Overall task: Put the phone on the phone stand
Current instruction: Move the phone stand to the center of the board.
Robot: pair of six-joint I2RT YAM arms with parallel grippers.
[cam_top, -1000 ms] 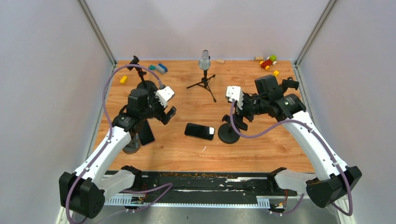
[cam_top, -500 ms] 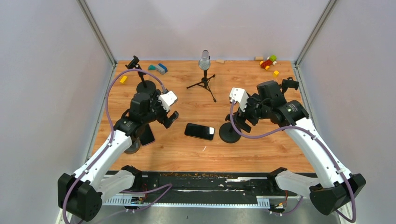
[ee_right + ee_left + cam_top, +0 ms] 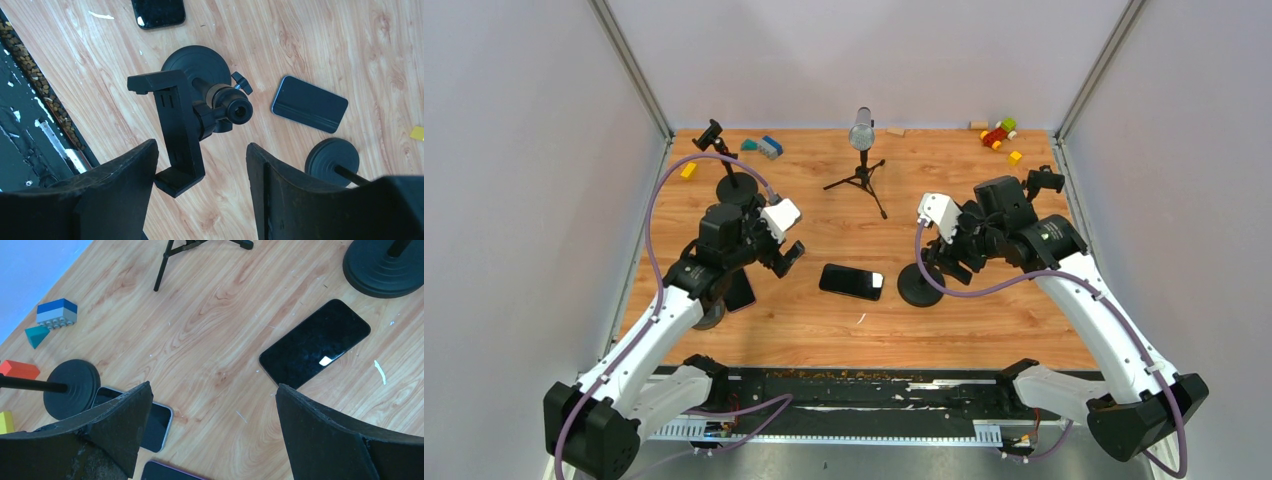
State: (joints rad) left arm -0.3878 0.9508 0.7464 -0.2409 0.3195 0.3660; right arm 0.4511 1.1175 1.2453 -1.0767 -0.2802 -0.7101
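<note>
A black phone [image 3: 851, 281] lies flat, screen up, mid-table; it also shows in the left wrist view [image 3: 315, 343] and at the top of the right wrist view [image 3: 157, 11]. The black phone stand [image 3: 917, 285], a round base with a tilted clamp [image 3: 177, 125], stands just right of it. My right gripper [image 3: 939, 262] is open above the stand; the clamp's lower end lies between its fingers [image 3: 200, 195], close to the left one. My left gripper [image 3: 784, 255] is open and empty, above bare wood left of the phone [image 3: 215, 405].
A second phone [image 3: 739, 290] lies by the left arm, and another phone's edge [image 3: 170, 472] shows below it. A second stand [image 3: 736, 187] is far left, a microphone on a tripod [image 3: 862, 140] at the back. Toy blocks lie at the back left [image 3: 769, 146] and back right [image 3: 999, 133].
Both grippers have shifted slightly toward the near side. The right one has settled lower over the stand. Both stay open; the phone has not moved, but the stand has shifted slightly to the right.
</note>
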